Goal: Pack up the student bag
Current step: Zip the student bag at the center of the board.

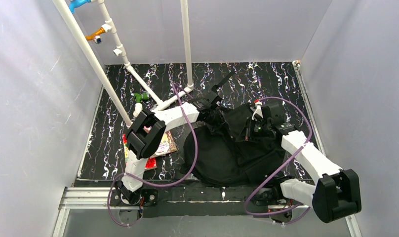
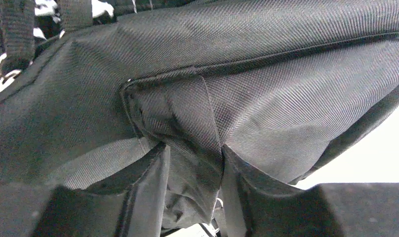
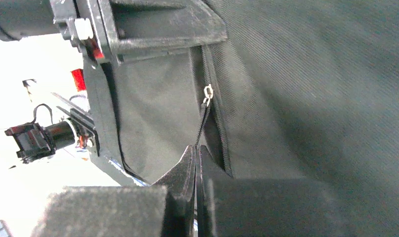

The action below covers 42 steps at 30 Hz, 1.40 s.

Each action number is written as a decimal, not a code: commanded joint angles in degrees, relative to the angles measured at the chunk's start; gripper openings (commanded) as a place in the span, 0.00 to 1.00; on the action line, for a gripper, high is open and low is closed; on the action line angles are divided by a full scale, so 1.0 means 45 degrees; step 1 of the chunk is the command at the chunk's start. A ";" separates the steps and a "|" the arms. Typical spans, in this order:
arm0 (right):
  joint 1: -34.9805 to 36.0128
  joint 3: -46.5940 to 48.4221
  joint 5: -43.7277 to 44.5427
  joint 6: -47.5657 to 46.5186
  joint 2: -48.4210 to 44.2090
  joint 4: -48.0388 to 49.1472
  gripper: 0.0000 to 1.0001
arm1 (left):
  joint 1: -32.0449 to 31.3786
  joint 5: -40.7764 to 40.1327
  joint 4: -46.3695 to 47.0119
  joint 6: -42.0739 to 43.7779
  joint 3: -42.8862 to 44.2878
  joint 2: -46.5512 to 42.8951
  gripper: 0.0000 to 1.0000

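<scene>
I am working on the large black soft fabric backpack [image 1: 222, 160], which is lying slumped in the middle of the black, white-veined marbled table [image 1: 266, 81], nearer the front edge than the back, between my two arms. I am reaching my left gripper [image 2: 193, 153] across to the bag's far left part. Its fingers [image 2: 149, 197] are standing partly apart with a raised fold of the woven cloth filling the gap between them. The cloth is touching both fingers, so I am pinching that fold. Just above it a stitched seam is running across the panel.

I am holding my right gripper [image 3: 197, 150] at the bag's far right part, its jaws pressed fully together on the thin black zipper pull [image 3: 203, 123]. The pull is running from a small silver ring [image 3: 208, 91] down to my fingertips, beside the zipper line.

To the left of the backpack, a stack of colourful thin books [image 1: 164, 144] is lying flat under my left arm, apart from the bag. A small green tap [image 1: 140, 97] is fitted farther back on the white plastic pipes [image 1: 187, 44].
</scene>
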 commanded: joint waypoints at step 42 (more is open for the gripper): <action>-0.1792 -0.0012 0.5929 -0.0080 -0.0718 -0.1004 0.98 | 0.2620 0.0101 -0.1063 0.6624 -0.6306 -0.7488 0.98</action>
